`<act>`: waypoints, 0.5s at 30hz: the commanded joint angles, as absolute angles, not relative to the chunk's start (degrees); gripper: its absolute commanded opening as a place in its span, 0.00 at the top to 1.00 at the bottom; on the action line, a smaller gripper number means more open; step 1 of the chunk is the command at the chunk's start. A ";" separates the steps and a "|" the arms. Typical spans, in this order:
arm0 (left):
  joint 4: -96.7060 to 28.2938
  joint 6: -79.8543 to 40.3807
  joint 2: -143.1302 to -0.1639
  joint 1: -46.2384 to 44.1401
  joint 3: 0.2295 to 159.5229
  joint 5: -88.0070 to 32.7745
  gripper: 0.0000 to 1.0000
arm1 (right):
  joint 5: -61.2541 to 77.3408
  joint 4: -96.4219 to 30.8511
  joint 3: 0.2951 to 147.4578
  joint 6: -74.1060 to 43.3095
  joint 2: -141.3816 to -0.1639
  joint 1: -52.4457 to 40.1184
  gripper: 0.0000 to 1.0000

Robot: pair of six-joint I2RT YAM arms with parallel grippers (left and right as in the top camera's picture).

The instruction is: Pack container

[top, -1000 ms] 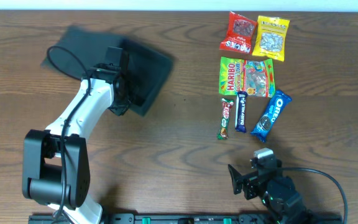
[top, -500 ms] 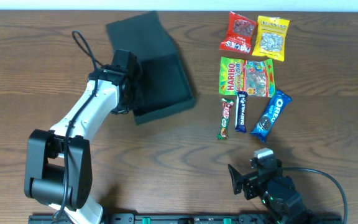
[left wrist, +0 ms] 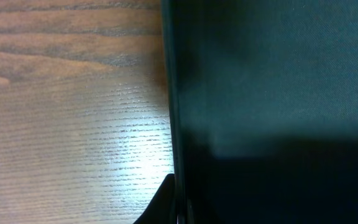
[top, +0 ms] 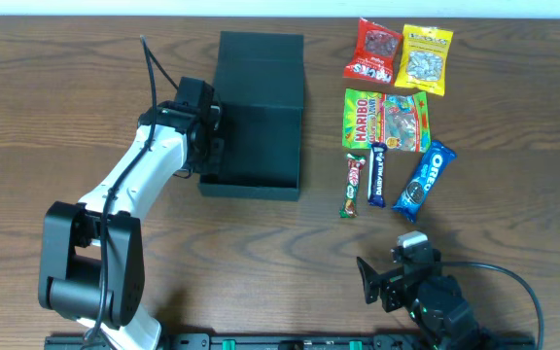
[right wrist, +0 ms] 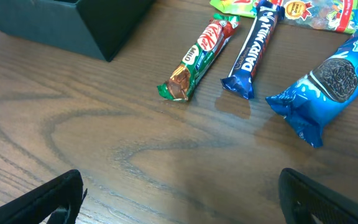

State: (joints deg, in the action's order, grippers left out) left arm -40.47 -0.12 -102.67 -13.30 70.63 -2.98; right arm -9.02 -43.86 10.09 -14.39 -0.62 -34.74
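The black cardboard container (top: 256, 122) lies open on the table with its flap lid spread toward the far edge. My left gripper (top: 207, 136) is shut on the container's left wall; the left wrist view shows that wall (left wrist: 176, 112) edge-on between the jaws and the dark inside (left wrist: 272, 93). My right gripper (top: 389, 284) is open and empty near the front edge. Its fingers (right wrist: 48, 199) frame bare wood. The container's near corner (right wrist: 73, 25) shows in the right wrist view.
Snacks lie right of the container: a red packet (top: 372, 51), a yellow packet (top: 426, 58), a Haribo bag (top: 387, 121), a green KitKat bar (top: 355, 185), a Dairy Milk bar (top: 377, 175) and a blue Oreo pack (top: 424, 181).
My left gripper has swung the container clockwise and to the right, from a tilted pose at the far left to square beside the snacks. The right arm has not moved.
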 commanded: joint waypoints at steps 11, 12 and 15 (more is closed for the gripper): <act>-38.70 -10.83 -103.48 -18.94 70.46 -0.86 0.94 | -9.41 -43.90 9.63 -13.63 -0.30 -34.54 0.01; -38.76 -12.69 -103.48 -19.16 70.46 -0.75 0.94 | -9.43 -43.90 9.63 -13.63 -0.30 -34.54 0.01; -39.27 -17.93 -103.48 -19.20 70.46 -1.93 0.94 | -9.43 -43.90 9.63 -13.65 -0.30 -34.54 0.01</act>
State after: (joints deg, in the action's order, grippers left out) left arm -38.89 -11.07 -102.67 -19.40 70.63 -2.37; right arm -9.02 -43.86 10.09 -14.39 -0.62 -34.74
